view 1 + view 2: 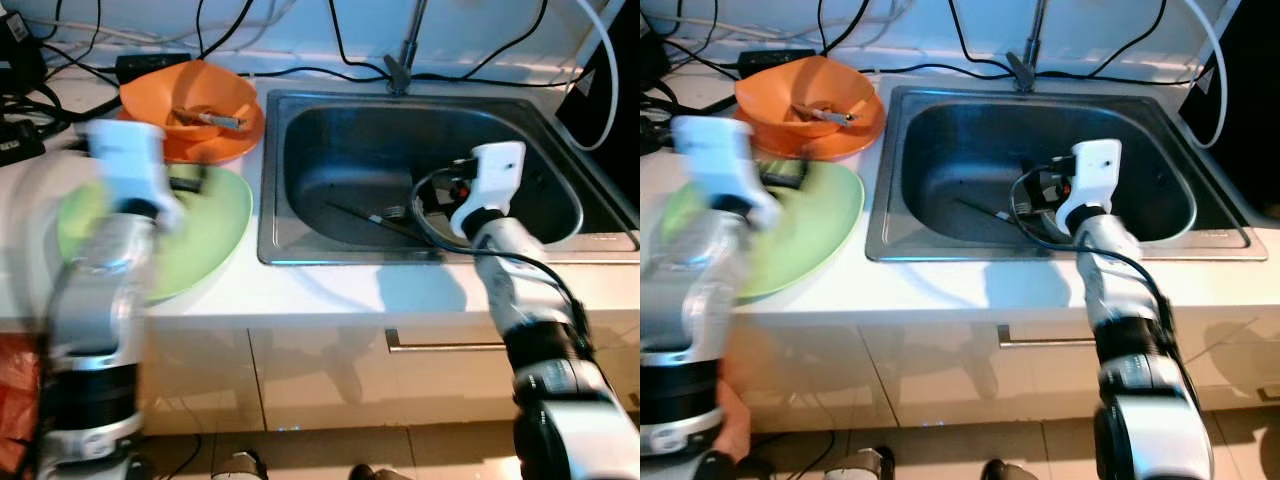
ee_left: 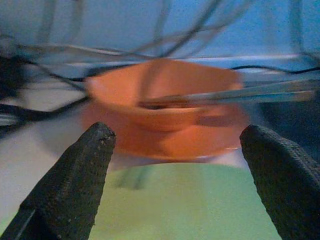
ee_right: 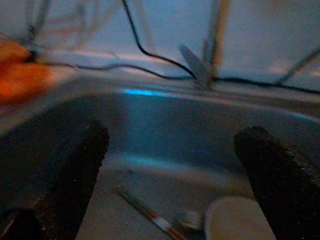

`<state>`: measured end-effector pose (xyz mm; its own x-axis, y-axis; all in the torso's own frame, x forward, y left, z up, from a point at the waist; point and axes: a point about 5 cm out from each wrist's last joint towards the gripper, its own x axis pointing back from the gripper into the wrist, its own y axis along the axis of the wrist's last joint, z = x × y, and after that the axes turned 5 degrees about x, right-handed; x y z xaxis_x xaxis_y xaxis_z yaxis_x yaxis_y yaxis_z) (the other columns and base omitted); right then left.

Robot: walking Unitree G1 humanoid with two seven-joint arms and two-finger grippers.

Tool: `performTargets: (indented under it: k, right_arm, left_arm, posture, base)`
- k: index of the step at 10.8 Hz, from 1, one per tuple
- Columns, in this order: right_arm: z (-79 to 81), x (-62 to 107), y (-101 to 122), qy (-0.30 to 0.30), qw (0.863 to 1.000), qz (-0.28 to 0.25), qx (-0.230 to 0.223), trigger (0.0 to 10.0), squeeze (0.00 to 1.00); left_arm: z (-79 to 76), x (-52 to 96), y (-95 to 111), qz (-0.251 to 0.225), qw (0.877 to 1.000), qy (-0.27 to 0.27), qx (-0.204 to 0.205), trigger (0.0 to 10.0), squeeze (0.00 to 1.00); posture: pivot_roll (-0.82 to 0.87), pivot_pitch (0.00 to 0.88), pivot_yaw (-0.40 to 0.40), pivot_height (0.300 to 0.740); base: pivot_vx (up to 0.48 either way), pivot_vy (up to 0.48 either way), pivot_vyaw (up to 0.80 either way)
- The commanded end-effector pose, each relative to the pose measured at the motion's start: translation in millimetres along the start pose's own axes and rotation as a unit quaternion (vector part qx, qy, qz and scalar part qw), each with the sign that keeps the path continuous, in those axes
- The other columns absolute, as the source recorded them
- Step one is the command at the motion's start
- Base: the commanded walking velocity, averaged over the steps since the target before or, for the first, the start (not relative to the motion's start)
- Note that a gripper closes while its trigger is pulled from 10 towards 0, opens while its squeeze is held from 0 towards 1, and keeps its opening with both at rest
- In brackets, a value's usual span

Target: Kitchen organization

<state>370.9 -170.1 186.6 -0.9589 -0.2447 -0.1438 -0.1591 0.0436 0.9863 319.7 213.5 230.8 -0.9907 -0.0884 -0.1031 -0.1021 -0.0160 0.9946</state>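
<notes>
Beside sink: two plates, one bowl

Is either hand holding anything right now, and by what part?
Nothing is held. The left hand is open above the green plate, facing the orange bowl; the right hand is open over the sink.

Dishes on the counter, a few bits down in the sink.

Orange bowl sits on an orange plate at 10 o'clock, a metal utensil lying inside it. Green plate lies flat just in front, touching the orange plate's edge. In the steel sink at 1 o'clock lie a thin chopstick-like stick and a small white round dish.
</notes>
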Motion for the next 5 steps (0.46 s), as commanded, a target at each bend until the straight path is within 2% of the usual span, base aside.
performTargets:
  k: [1, 2, 3, 4, 5]
  right_arm:
    - [6.1, 2.0, 8.8, 0.025, 1.000, -0.015, -0.010, 10.0, 0.00]
    - [12.3, 4.3, 13.1, 0.042, 0.999, -0.020, -0.018, 10.0, 0.00]
    - [29.7, 15.6, 24.2, 0.123, 0.992, -0.026, -0.023, 10.0, 0.00]
    - [36.4, 21.2, 25.1, 0.160, 0.987, -0.017, -0.015, 10.0, 0.00]
    - [47.2, 27.6, 30.8, 0.195, 0.980, -0.026, -0.040, 10.0, 0.20]
  left_arm:
    - [5.8, 4.4, 0.7, -0.006, 1.000, 0.027, -0.008, 10.0, 0.00]
    - [13.6, 6.7, 0.2, -0.004, 0.999, 0.050, -0.010, 10.0, 0.00]
    - [32.8, 16.2, -0.3, 0.000, 0.995, 0.095, -0.029, 10.0, 0.00]
    - [39.9, 20.2, -2.8, 0.008, 0.994, 0.106, -0.035, 10.0, 0.00]
    - [58.2, 26.7, -13.6, 0.045, 0.988, 0.146, -0.010, 10.0, 0.00]
  posture:
    - [0.14, 0.075, -0.007, 0.740]
    - [0.15, 0.077, -0.001, 0.740]
    - [0.16, 0.081, 0.006, 0.740]
    - [0.16, 0.081, 0.006, 0.740]
    - [0.18, 0.089, 0.022, 0.740]
  base:
    - [0.000, 0.000, 0.00]
    - [0.000, 0.000, 0.00]
    - [0.000, 0.000, 0.00]
    - [0.000, 0.000, 0.00]
    - [0.000, 0.000, 0.00]
